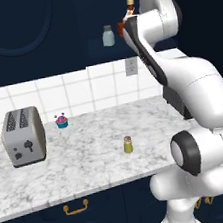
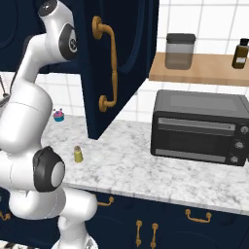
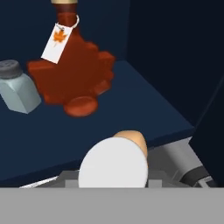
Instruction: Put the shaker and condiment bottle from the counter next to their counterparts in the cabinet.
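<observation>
At the open dark navy wall cabinet, the gripper holds the small peach-orange condiment bottle with a pale whitish cap, jaws closed on it, just short of the shelf edge. Beyond stand the dark red maple-leaf bottle and pale grey-blue shaker. It looks light, rigid, smooth, likely slippery; grip its body. The yellow-green shaker waits on the white marble counter.

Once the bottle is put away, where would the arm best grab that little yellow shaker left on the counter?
Probably around the straight yellow body, just below the grey cap, coming down from above. The shaker stands upright and alone on the counter, with open marble on every side, so the fingers could likely close across it from any direction. The toaster and the cupcake stand well away.
</observation>
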Tool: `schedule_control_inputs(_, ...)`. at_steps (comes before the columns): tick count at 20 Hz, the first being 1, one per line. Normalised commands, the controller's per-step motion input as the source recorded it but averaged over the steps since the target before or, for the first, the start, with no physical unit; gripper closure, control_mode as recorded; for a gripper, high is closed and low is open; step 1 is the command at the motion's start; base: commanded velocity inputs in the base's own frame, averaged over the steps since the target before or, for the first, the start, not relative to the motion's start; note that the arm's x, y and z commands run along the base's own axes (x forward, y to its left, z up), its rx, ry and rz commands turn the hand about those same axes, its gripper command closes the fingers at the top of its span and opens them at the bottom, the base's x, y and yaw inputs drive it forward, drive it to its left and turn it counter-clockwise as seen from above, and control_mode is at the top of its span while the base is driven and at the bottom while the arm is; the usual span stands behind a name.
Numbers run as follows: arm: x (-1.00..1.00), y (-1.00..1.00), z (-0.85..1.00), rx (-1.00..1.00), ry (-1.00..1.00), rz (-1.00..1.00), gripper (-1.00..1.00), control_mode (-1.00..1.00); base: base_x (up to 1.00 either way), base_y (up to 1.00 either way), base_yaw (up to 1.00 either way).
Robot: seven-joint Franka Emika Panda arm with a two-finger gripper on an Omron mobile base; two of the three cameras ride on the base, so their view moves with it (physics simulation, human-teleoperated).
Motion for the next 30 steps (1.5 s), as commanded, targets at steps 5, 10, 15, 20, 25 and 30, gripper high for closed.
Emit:
schedule_control_inputs(5,0.19,-0.03,0.0,0.07,0.0,0.0,1.0,-1.0,0.0,0.0,0.0)
schedule_control_inputs(10,0.3,-0.17,0.0,0.11,0.0,0.0,1.0,-1.0,0.0,0.0,0.0)
schedule_control_inputs(15,0.45,-0.2,0.0,0.07,0.0,0.0,1.0,-1.0,0.0,0.0,0.0)
schedule_control_inputs(20,0.27,-0.02,0.0,0.0,0.0,0.0,1.0,-1.0,0.0,0.0,0.0)
schedule_control_inputs(25,0.1,0.0,-0.05,0.0,-0.01,0.0,1.0,-1.0,0.0,0.0,0.0)
schedule_control_inputs(30,0.16,0.0,-0.08,0.0,-0.01,0.0,1.0,-1.0,0.0,0.0,0.0)
